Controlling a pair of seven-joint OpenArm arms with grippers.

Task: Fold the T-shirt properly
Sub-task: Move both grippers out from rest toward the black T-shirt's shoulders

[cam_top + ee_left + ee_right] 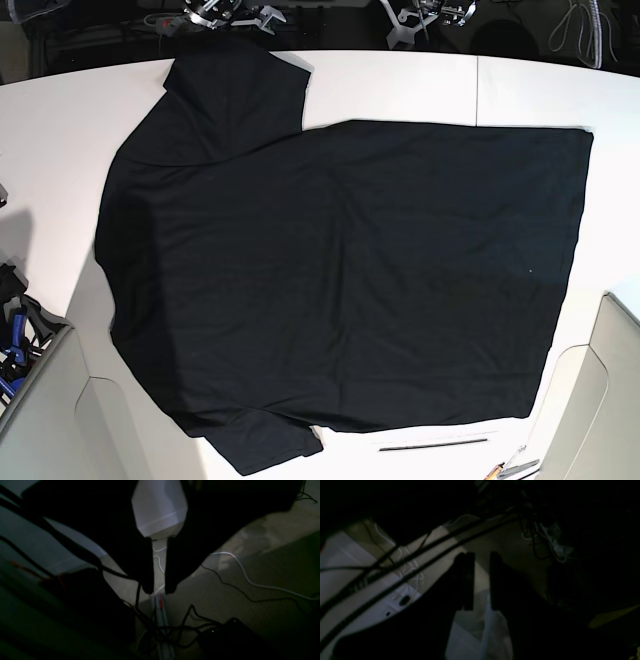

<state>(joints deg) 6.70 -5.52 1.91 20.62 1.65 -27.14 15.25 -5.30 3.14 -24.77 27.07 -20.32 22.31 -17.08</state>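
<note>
One black T-shirt (340,270) flat on table (400,85)

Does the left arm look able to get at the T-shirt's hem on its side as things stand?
Probably yes. The T-shirt lies flat and uncovered on the table, with nothing on its hem. But the left claw, open and empty, hangs over the floor, so it must swing in first.

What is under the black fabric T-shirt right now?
The black fabric T-shirt lies flat on the white table, whose bare top shows around it. Anything beneath the cloth is covered.
</note>
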